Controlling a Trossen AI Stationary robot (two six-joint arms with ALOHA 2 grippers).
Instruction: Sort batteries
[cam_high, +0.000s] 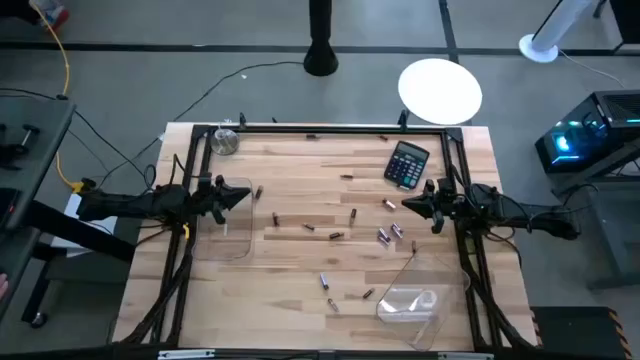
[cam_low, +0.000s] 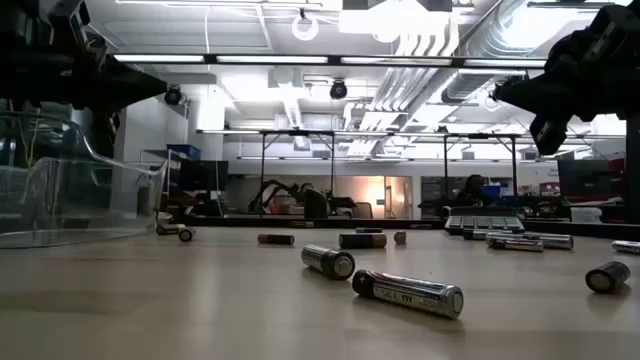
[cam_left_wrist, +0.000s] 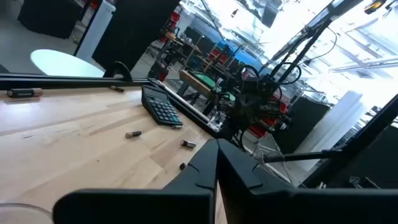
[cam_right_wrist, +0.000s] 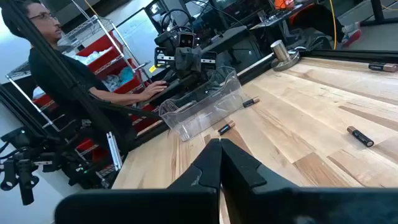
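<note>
Several small batteries lie scattered on their sides on the wooden table (cam_high: 300, 290). There is a cluster right of centre (cam_high: 388, 234), others around the middle (cam_high: 335, 235) and some toward the near edge (cam_high: 326, 281). They also show in the low view (cam_low: 408, 292). My left gripper (cam_high: 240, 195) hovers shut and empty above the table's left side, over the far end of a clear tray (cam_high: 225, 232). My right gripper (cam_high: 412, 204) hovers shut and empty at the right, just near of the black calculator (cam_high: 407, 164). The meeting fingertips show in the left wrist view (cam_left_wrist: 216, 148) and the right wrist view (cam_right_wrist: 220, 145).
A second clear tray (cam_high: 410, 298) lies at the near right. A round silvery object (cam_high: 225, 141) sits at the far left corner. A black frame edges the table. A white round disc (cam_high: 440, 90) stands beyond the far edge. A person sits beyond the table's left side (cam_right_wrist: 56, 56).
</note>
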